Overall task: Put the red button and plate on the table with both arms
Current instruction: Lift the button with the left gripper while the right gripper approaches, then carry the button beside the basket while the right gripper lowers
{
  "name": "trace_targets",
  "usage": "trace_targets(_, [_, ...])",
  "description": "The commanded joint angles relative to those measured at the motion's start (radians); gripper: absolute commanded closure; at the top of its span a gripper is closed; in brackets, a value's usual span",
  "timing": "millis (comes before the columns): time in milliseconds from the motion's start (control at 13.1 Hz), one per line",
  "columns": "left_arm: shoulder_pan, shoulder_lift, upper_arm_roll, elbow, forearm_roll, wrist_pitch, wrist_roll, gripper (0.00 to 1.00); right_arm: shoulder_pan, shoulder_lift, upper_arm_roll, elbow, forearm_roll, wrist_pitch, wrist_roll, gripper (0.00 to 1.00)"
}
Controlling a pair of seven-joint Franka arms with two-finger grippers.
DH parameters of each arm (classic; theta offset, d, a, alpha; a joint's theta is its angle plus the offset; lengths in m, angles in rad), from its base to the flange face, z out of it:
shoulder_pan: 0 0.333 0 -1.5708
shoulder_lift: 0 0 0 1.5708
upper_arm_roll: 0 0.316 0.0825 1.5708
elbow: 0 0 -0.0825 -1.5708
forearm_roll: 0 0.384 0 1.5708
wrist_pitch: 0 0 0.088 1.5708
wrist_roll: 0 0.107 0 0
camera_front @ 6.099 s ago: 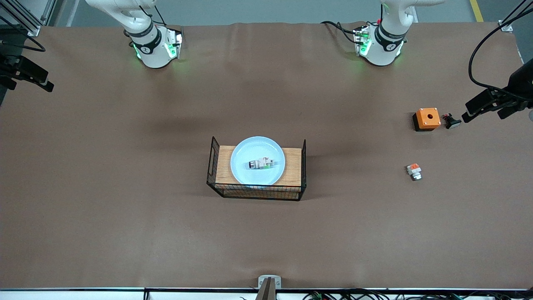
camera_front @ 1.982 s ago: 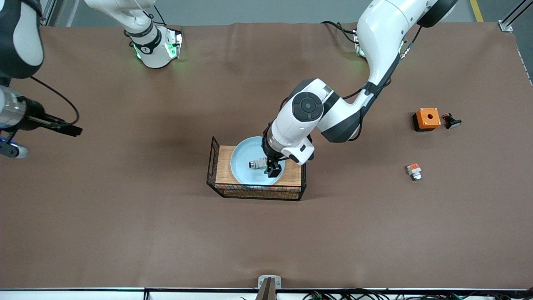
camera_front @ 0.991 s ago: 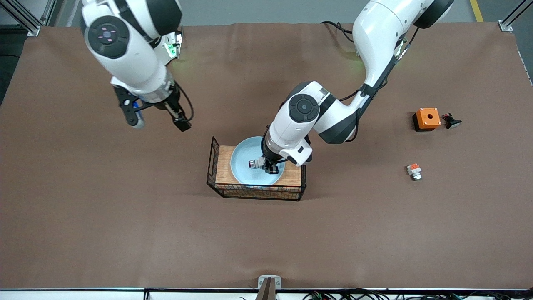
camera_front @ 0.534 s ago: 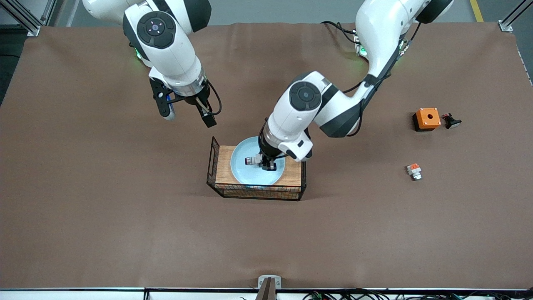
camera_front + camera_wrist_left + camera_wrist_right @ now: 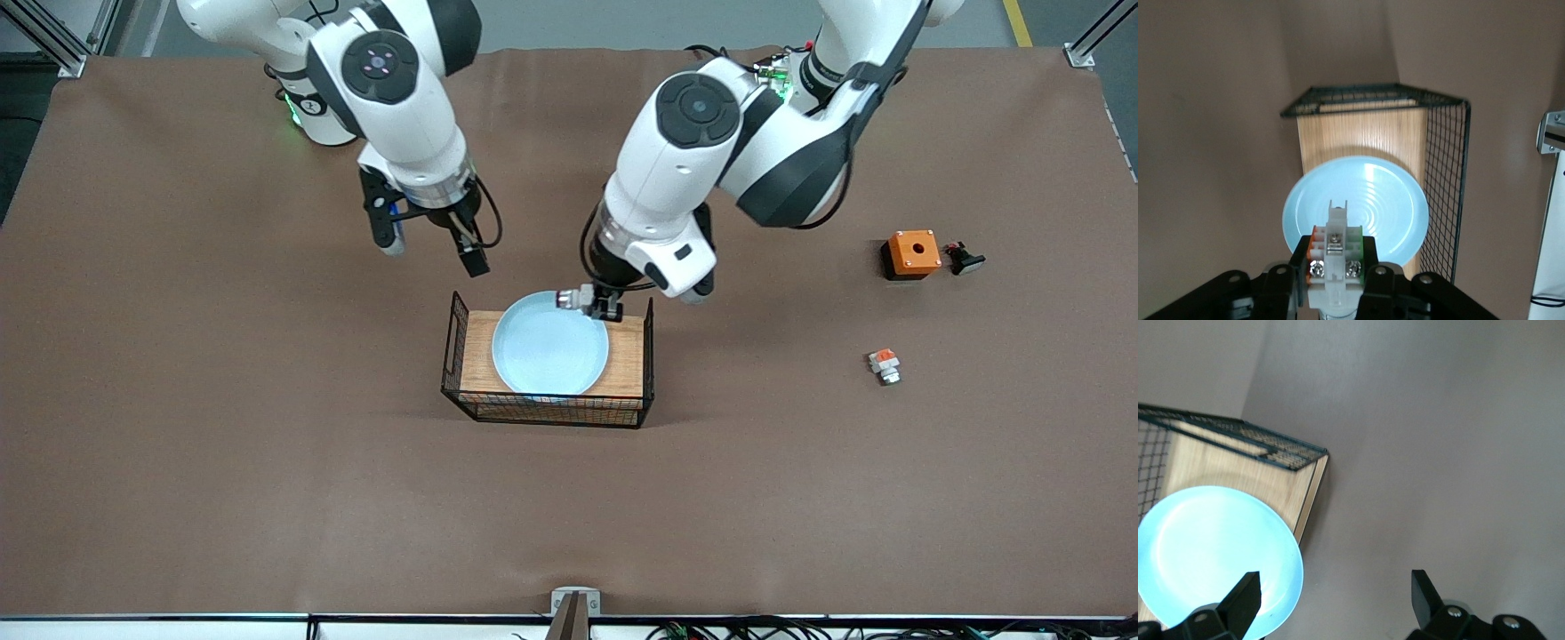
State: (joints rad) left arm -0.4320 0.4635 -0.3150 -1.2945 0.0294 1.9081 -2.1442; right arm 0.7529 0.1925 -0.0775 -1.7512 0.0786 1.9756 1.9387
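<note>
The left claw (image 5: 604,307) has lifted the red button (image 5: 573,299) off the plate (image 5: 547,348) and grips it tight in the air over the plate's rim. The plate sits on the wooden rack (image 5: 633,356) on the counter (image 5: 267,462). The right claw (image 5: 431,249) has moved closer, spread wide, over the counter beside the rack.

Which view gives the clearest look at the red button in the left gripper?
The left wrist view: the red button fills the foreground, clamped in the left gripper above the plate. The front view shows it only as a small part over the plate's rim. The right wrist view does not show it.
</note>
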Motion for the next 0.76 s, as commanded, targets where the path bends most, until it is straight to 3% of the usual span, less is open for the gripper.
trace_targets(0, [0.076, -0.116, -0.004, -0.101, -0.037, -0.066, 0.162, 0.88, 0.054, 0.077, -0.015, 0.030, -0.013, 0.051, 0.113, 0.02])
trace_targets(381, [0.252, -0.261, -0.004, -0.262, -0.126, -0.211, 0.618, 0.87, 0.097, 0.238, -0.015, 0.163, -0.075, 0.066, 0.238, 0.02])
trace_targets(686, [0.376, -0.367, -0.001, -0.423, -0.138, -0.236, 1.013, 0.87, 0.098, 0.314, -0.016, 0.223, -0.080, 0.068, 0.249, 0.02])
